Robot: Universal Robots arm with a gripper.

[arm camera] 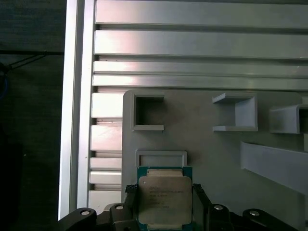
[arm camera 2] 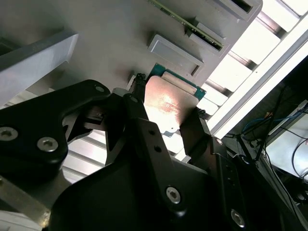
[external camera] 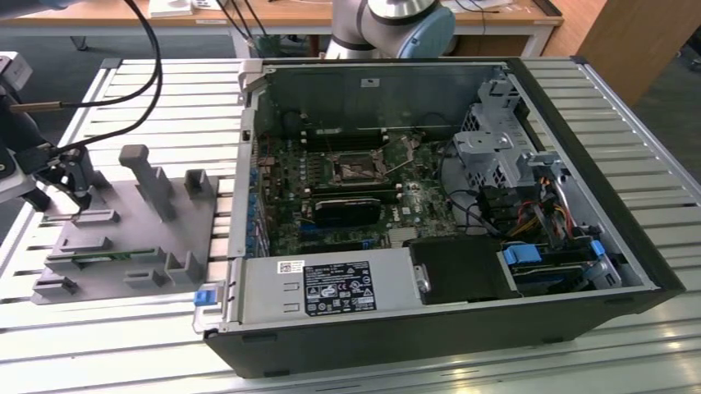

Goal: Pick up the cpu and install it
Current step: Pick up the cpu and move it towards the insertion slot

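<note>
cpu (arm camera: pixel 165 199), silvery square, green rim, in gripper (arm camera: pixel 164 192)

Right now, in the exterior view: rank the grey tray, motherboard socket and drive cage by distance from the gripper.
1. Grey tray: right under the gripper, which holds the cpu; the exterior view's left.
2. Motherboard socket: middle of the open case.
3. Drive cage: case's far side, the exterior view's right.

Slatted aluminium table (external camera: pixel 625 98), pale wooden desk (external camera: pixel 98 18) behind, wooden panel (external camera: pixel 641 33) at the exterior view's right, dark floor (external camera: pixel 679 115)
</note>
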